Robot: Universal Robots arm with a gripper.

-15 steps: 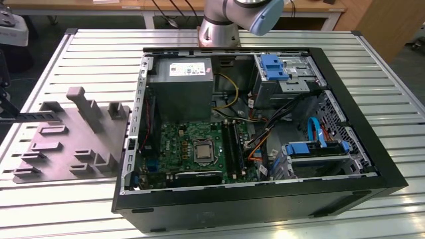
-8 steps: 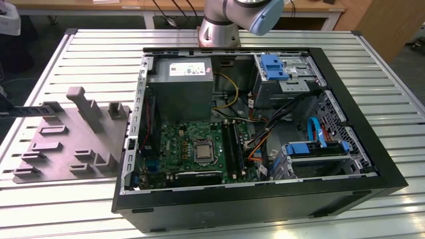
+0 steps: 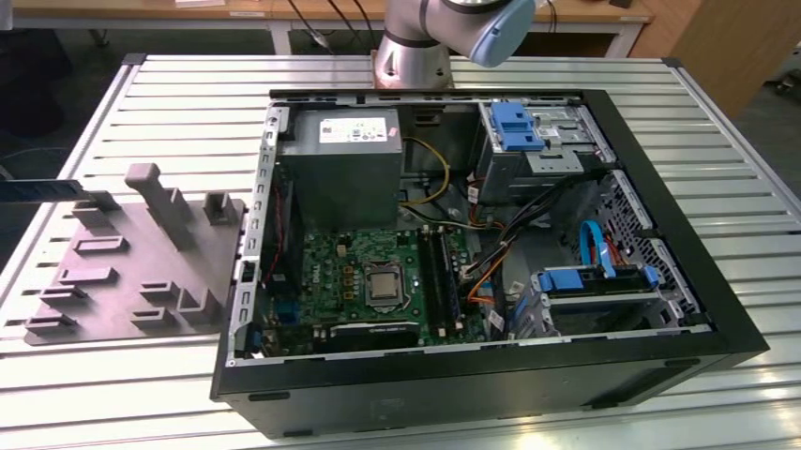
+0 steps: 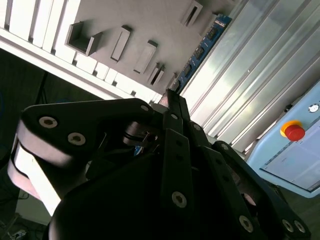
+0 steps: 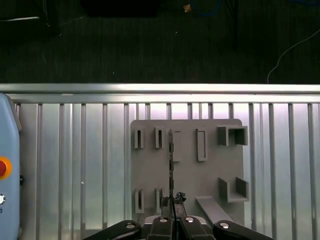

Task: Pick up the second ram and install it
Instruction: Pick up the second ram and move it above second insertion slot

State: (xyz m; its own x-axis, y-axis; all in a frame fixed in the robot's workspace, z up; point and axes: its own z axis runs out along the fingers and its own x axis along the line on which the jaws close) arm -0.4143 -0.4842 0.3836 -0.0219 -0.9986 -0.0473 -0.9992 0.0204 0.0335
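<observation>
Your gripper (image 5: 173, 210) has its fingers drawn narrow, clamped on one end of the long, thin blue circuit-board stick, the second ram (image 4: 200, 51); the stick juts out over the flat grey fixture plate with raised holders (image 5: 210, 170), at the exterior view's left, well apart from the open black computer case (image 3: 476, 375); the pick looks done to me; carrying it to the green motherboard (image 3: 332, 267) and seating it are left.

Silver arm (image 3: 411, 58), pale-blue joint cap (image 3: 498, 26); black linkage fingers (image 4: 176, 145), silver screws (image 4: 179, 199).
</observation>
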